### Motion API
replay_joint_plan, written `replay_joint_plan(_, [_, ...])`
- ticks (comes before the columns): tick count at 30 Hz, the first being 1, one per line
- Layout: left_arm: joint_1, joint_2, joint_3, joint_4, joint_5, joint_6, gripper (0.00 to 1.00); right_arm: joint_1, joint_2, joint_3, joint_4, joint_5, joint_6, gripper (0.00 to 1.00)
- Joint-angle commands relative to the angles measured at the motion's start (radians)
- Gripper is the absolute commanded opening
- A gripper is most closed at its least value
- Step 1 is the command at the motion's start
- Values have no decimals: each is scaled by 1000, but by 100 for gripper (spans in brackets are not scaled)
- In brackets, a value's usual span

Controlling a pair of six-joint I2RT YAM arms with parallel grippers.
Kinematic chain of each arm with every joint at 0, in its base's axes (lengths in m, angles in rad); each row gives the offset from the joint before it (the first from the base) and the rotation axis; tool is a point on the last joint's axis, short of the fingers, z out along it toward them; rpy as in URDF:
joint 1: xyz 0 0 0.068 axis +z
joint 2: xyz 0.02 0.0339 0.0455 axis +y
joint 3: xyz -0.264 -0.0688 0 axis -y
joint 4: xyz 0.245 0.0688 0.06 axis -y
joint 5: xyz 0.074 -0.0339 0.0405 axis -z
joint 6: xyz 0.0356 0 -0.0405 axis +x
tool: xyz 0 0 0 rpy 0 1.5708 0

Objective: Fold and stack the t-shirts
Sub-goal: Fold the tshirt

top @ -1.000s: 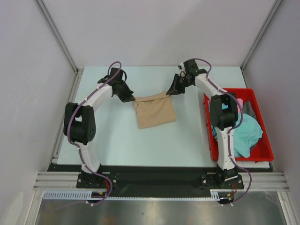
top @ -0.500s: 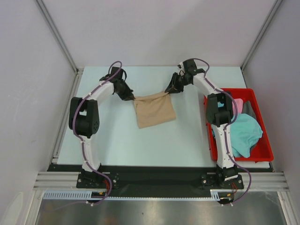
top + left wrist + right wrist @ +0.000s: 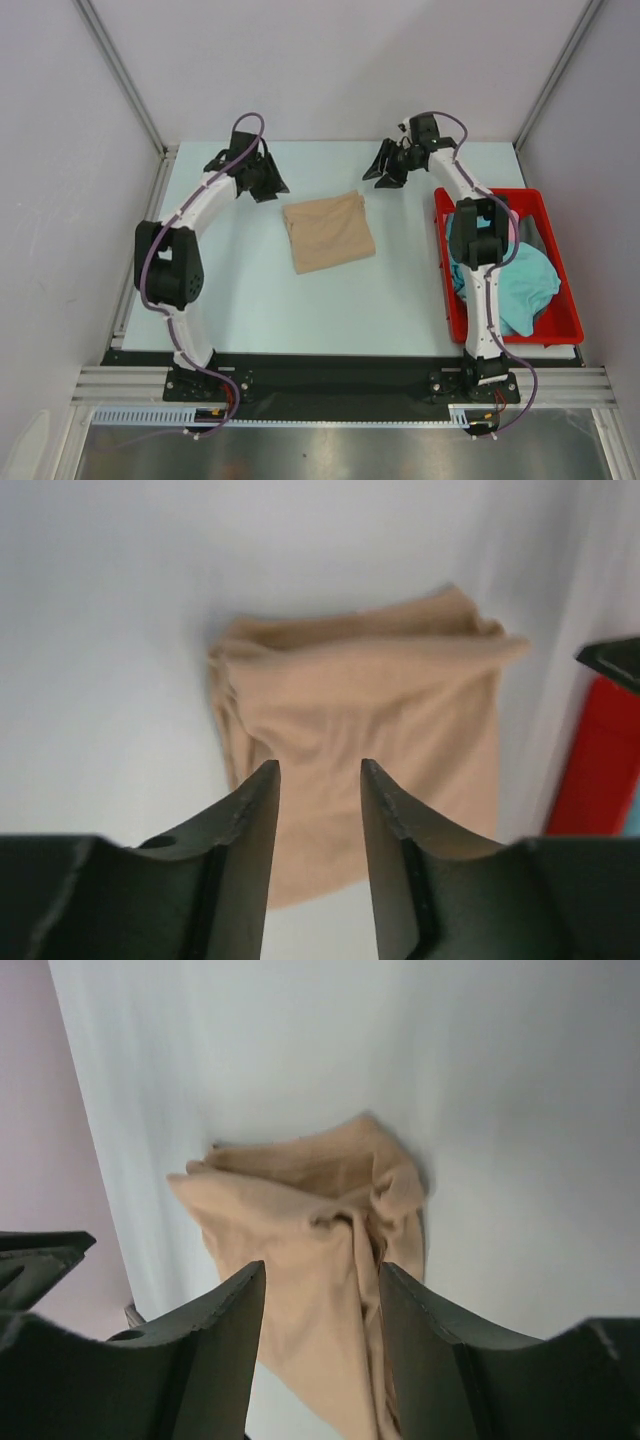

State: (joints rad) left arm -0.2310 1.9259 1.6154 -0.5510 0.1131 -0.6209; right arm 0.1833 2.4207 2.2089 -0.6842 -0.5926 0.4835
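A tan t-shirt (image 3: 328, 232) lies folded into a rough square in the middle of the table, apart from both grippers. My left gripper (image 3: 268, 190) hovers just off its far left corner, open and holding nothing. Off the far right corner, my right gripper (image 3: 382, 178) is open too. The left wrist view has the tan t-shirt (image 3: 370, 710) beyond the open left gripper (image 3: 318, 770). From the right wrist, the tan t-shirt (image 3: 320, 1220) shows bunched folds beyond the open right gripper (image 3: 320, 1270). A teal t-shirt (image 3: 525, 285) and a pink one (image 3: 512, 217) lie in the bin.
A red plastic bin (image 3: 570, 290) stands at the table's right edge, beside the right arm. Its red wall (image 3: 600, 760) shows at the right of the left wrist view. White walls enclose the table on three sides.
Both grippers have let go of the tan t-shirt's far corners, opened and drawn back and outward. The far edge of the shirt has dropped flat onto the table.
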Motion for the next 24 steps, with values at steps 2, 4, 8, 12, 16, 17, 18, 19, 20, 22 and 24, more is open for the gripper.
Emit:
replay_joint_plan(2, [-65, -155, -229, 237, 206, 6, 35, 62, -195, -190, 81, -45, -33, 54])
replay_joint_plan(4, [-91, -162, -299, 313, 262, -37, 29, 87, -219, -253, 107, -62, -20, 46])
replay_joint_plan(8, [-119, -127, -419, 509, 312, -147, 24, 125, -236, -365, 262, -79, 59, 29])
replay_joint_plan(12, [-117, -59, -427, 581, 321, -191, 20, 140, -203, -425, 409, -102, 168, 15])
replay_joint_plan(16, [-116, 4, -396, 612, 304, -188, 18, 139, -152, -451, 547, -85, 207, 11])
replay_joint_plan(17, [-116, 14, -391, 617, 306, -189, 17, 140, -129, -459, 575, -78, 216, 11])
replay_joint_plan(18, [-116, 33, -393, 626, 307, -192, 17, 134, -118, -468, 604, -76, 222, 11])
replay_joint_plan(19, [-116, 39, -396, 634, 307, -192, 16, 131, -106, -466, 647, -73, 230, 11])
replay_joint_plan(20, [-116, 47, -394, 641, 309, -192, 16, 127, -88, -462, 661, -64, 231, 12])
replay_joint_plan(22, [-114, 61, -396, 643, 303, -180, 16, 113, -31, -445, 722, -64, 250, 12])
replay_joint_plan(24, [-104, 71, -396, 655, 309, -175, 15, 102, 9, -414, 730, -67, 271, 13])
